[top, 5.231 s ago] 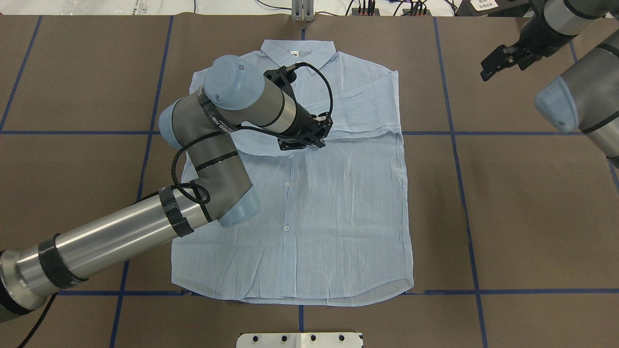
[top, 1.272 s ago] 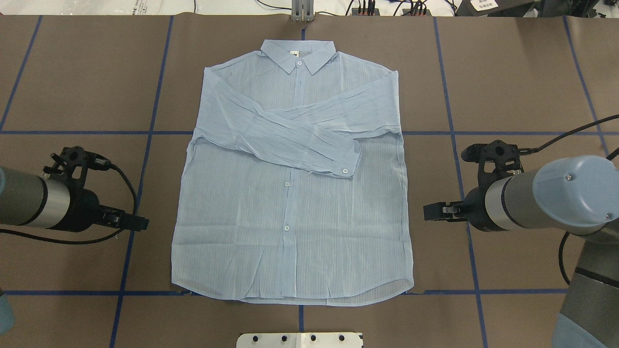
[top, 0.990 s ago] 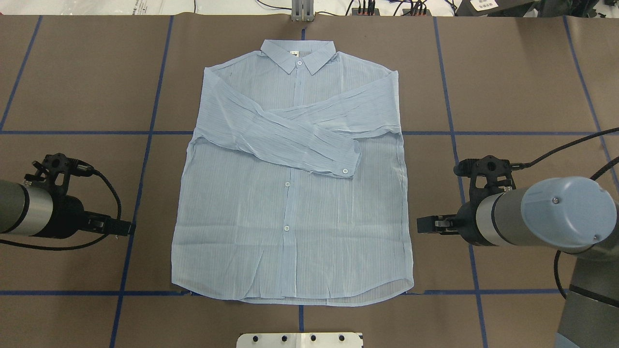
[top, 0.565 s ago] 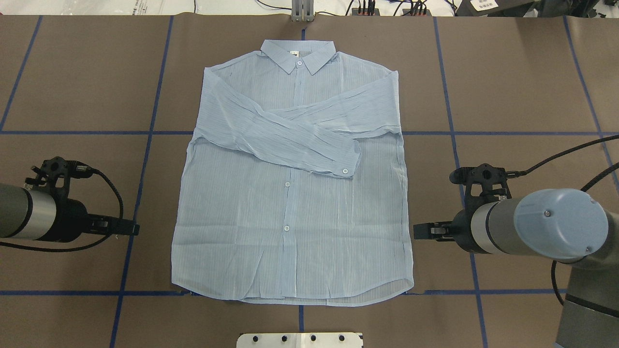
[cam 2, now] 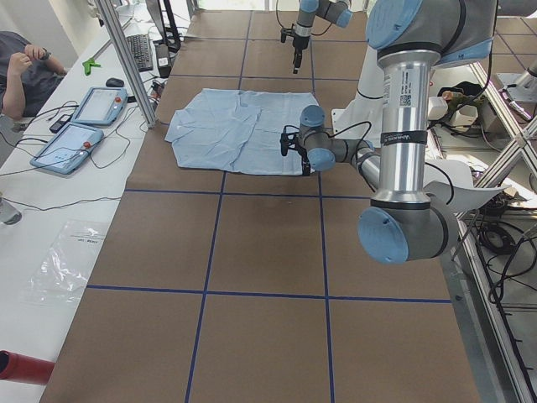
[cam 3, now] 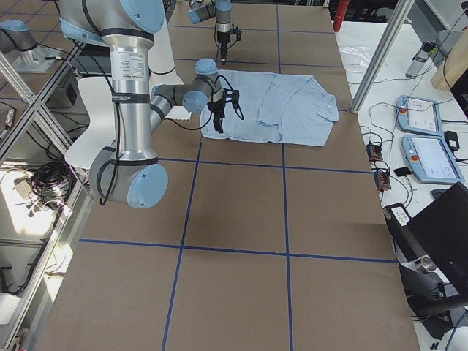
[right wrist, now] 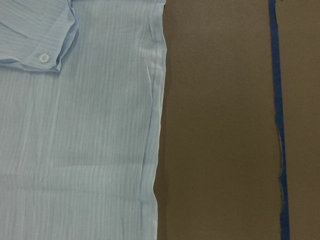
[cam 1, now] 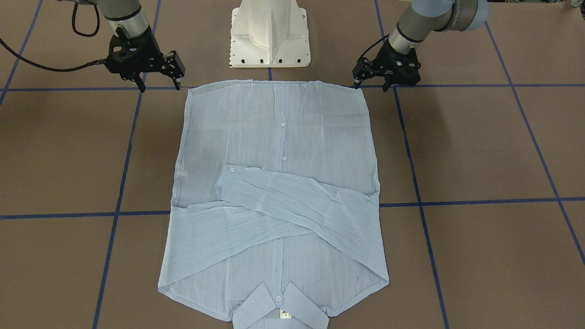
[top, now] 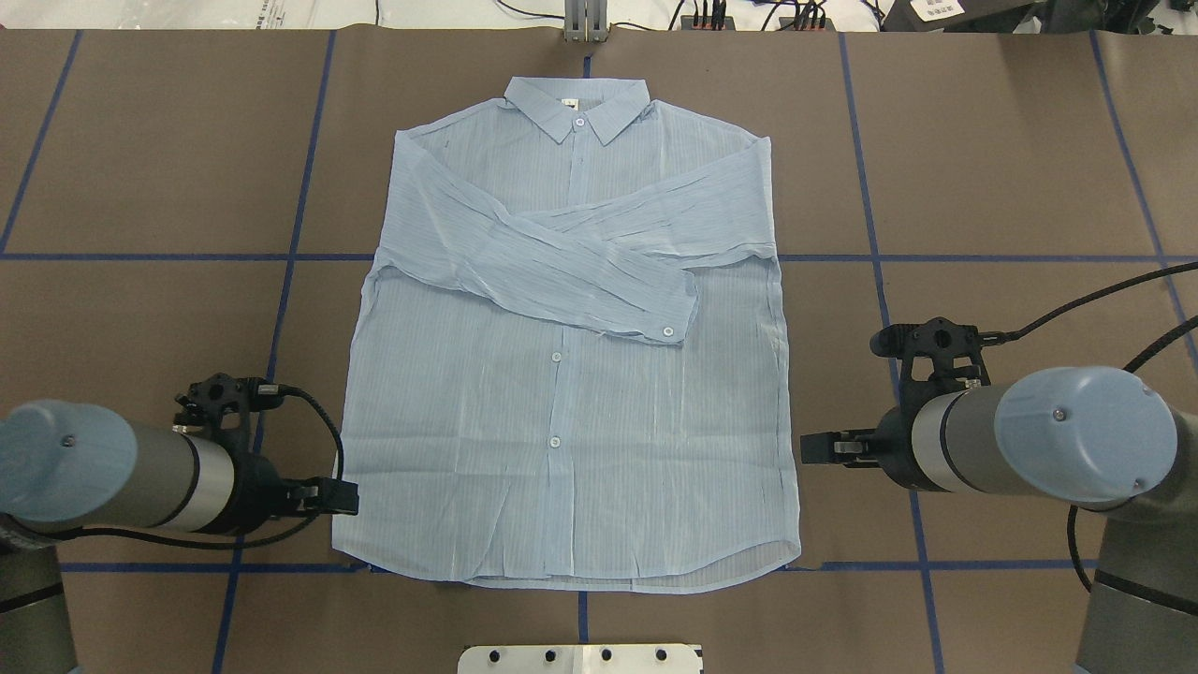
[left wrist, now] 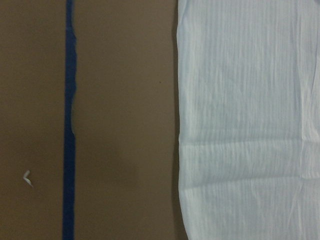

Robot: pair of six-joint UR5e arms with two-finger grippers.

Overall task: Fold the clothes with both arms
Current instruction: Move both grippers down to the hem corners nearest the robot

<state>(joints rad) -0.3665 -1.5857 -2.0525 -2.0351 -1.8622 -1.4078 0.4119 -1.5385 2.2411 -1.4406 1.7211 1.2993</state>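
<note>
Shirt [top: 571, 402] lay flat mid-table [top: 1011, 187], buttons up. Collar toward the far edge, hem toward the robot's edge, both sleeves crossed over the chest. Left gripper [top: 344, 497] sat low at the shirt's left side, near the hem corner, fingers spread, holding nothing. Right gripper [top: 812, 447] sat just beside the shirt's right side, fingers likewise spread, empty.

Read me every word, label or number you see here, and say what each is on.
No text can be read for sure.
On the shirt collar, the neck tag: too small to read.
On the left arm, a sticker: print too small.
On the right arm, a sticker: blurred.
</note>
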